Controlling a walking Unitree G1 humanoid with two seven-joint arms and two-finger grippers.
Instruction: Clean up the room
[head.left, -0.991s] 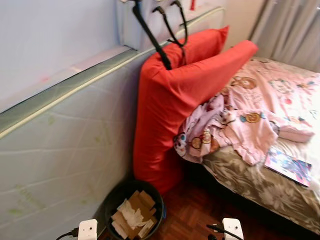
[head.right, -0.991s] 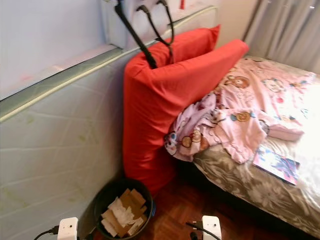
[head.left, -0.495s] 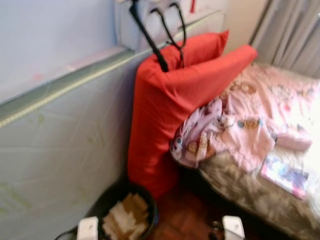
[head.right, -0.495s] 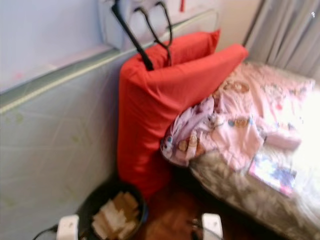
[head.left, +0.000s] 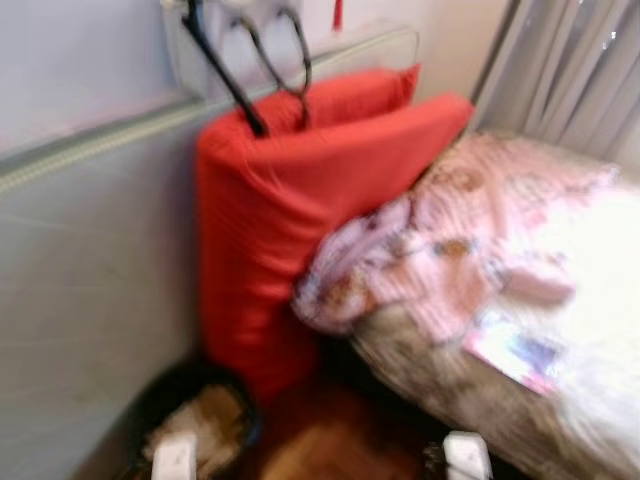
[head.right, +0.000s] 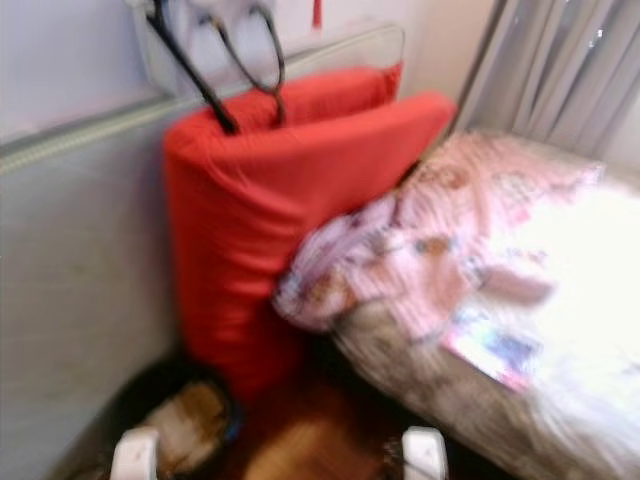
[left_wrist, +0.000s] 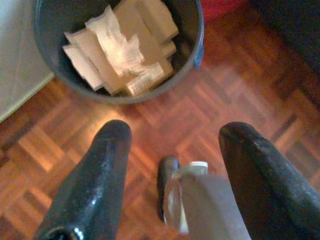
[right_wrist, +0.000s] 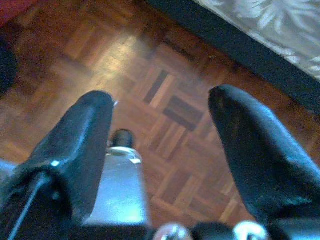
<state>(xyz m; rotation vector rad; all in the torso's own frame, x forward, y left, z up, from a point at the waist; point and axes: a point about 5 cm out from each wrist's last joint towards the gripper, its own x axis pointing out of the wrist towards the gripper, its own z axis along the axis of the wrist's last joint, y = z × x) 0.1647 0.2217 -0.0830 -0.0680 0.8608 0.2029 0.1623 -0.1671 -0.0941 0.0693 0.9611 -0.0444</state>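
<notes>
Round dark bin (left_wrist: 192, 37) holds crumpled paper (left_wrist: 120, 47) over parquet floor (left_wrist: 215, 95).

Head views: motion-blurred, bright | glare: bed (head.left: 590, 300) overexposed beside curtains (head.left: 570, 70) | wrist views: sharper, dimmer, floor (right_wrist: 165, 95) sheen

There was one folded red mattress (head.left: 300, 210) leaning against the wall beside the one bed (head.left: 560, 400). On that bed lay one pink blanket (head.left: 450, 250) and one magazine (head.left: 515, 352). One dark bin (left_wrist: 192, 27) stood on the floor below the mattress, holding several cardboard pieces (left_wrist: 125, 50), too jumbled to count.
</notes>
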